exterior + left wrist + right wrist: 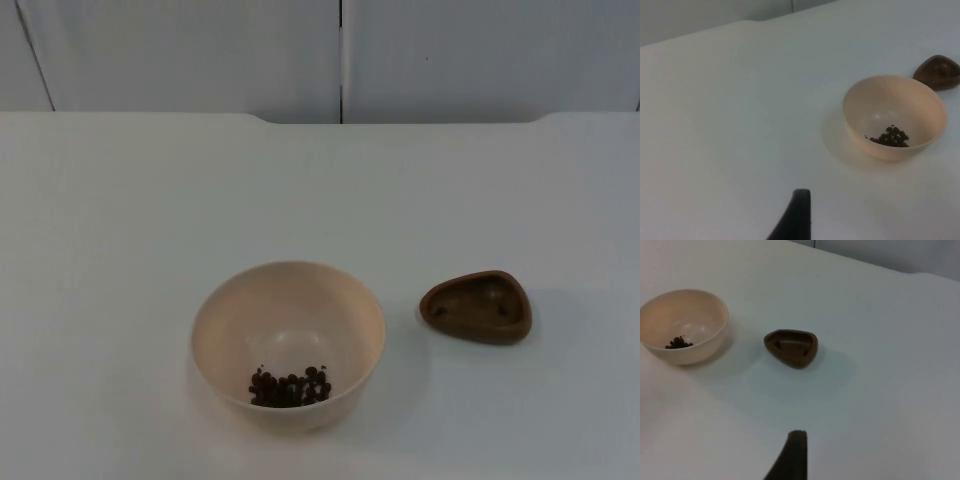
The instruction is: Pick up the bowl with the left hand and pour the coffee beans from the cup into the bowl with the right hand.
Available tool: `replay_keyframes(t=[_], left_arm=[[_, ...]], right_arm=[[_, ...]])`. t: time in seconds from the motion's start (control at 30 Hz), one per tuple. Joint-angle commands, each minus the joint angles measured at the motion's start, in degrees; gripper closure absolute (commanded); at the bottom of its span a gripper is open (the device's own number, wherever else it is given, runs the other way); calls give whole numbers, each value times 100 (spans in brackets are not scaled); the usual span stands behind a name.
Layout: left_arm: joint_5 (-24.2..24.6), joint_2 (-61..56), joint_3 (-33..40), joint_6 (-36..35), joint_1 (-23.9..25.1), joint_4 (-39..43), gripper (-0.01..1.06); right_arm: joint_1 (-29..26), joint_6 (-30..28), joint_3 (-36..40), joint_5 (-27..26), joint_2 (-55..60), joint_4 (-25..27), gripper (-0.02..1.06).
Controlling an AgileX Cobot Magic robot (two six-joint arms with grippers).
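Bowl (288, 345) is sitting on the bench (120, 220), beans (290, 387) lying inside — the pour looks done. Cup (477, 306) is resting just right of it, seemingly empty. Both grippers are waiting well back — fingers' state cannot be told.

Matt cream bowl (288, 340); smooth brown cup (477, 306).
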Motion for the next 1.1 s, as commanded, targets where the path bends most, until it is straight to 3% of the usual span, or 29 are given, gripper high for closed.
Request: replay_keyframes(t=[0.0,0.2,0.37,1.07], left_arm=[[17,-26,21,-40,-26,48,19],[17,-26,21,-40,-26,48,19],[17,-26,21,-40,-26,48,19],[17,-26,21,-40,-26,48,19]], right_arm=[[-21,53,18,25,-16,-58,22],[-21,223,18,-309,-16,307,22],[-21,330,195,-522,-16,203,22],[-21,299,294,-331,-16,192,22]])
